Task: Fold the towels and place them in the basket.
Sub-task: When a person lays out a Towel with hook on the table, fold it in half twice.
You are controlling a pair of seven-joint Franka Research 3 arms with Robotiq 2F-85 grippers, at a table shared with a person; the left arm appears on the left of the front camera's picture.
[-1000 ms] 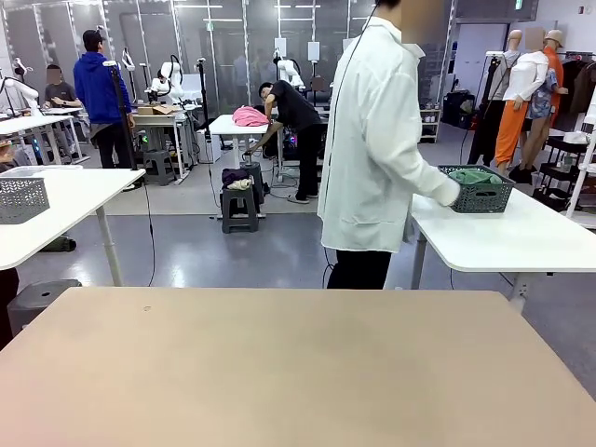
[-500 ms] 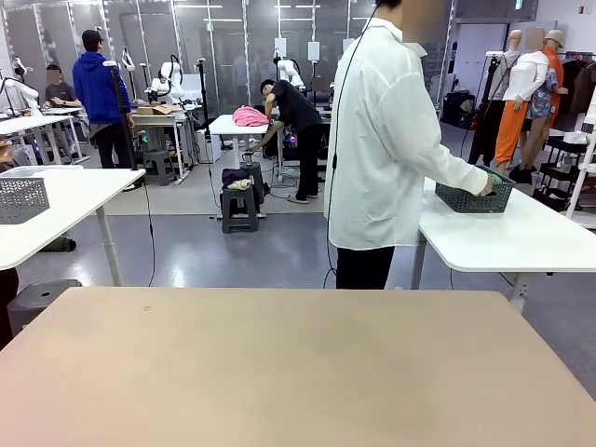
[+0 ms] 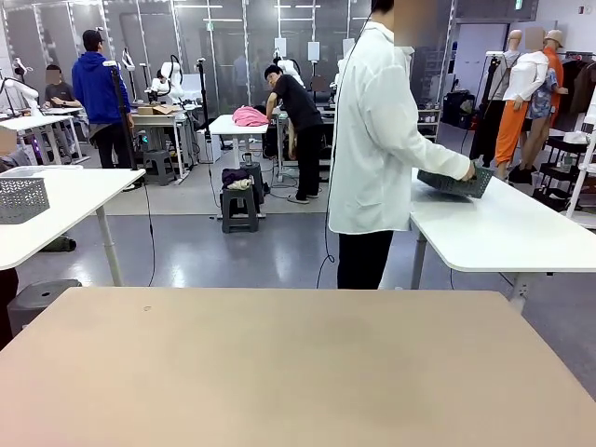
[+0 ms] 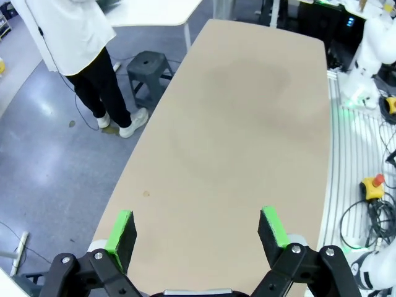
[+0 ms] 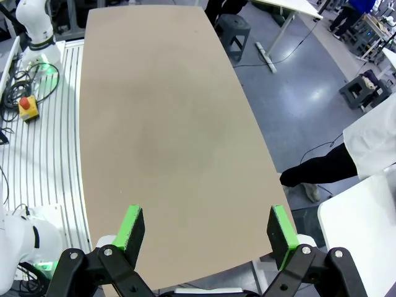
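Front view, near: beige tabletop [image 3: 298, 372], bare surface, running the full width of the picture.

Far right: a person [image 3: 372, 140] in a white coat stands at the left end of a white tabletop [image 3: 521, 237], turned toward it. Arm stretched out to the right, hand [image 3: 470, 173] on the dark mesh basket [image 3: 447, 182]. The basket is at the far-left part of that white tabletop, well apart from the beige one. It sits tilted. I cannot tell whether its bottom touches the surface. Its contents cannot be made out from here.

Far left: a paler grey mesh basket [image 3: 20, 199] stands upright on another white table [image 3: 84, 200].

Left wrist view: left pincer [image 4: 197, 226] spread wide, green pads [image 4: 122, 228] far apart, nothing between them. It hangs above the beige tabletop near its edge. The person's dark trousers and light shoes show on the floor beyond that edge, beside a grey stool [image 4: 147, 62].

Right wrist view: right pincer [image 5: 205, 226] also spread wide, nothing between the pads, above the beige tabletop. A white sleeve edge [image 5: 374, 139] and a dark trouser leg show at the right, off the table.
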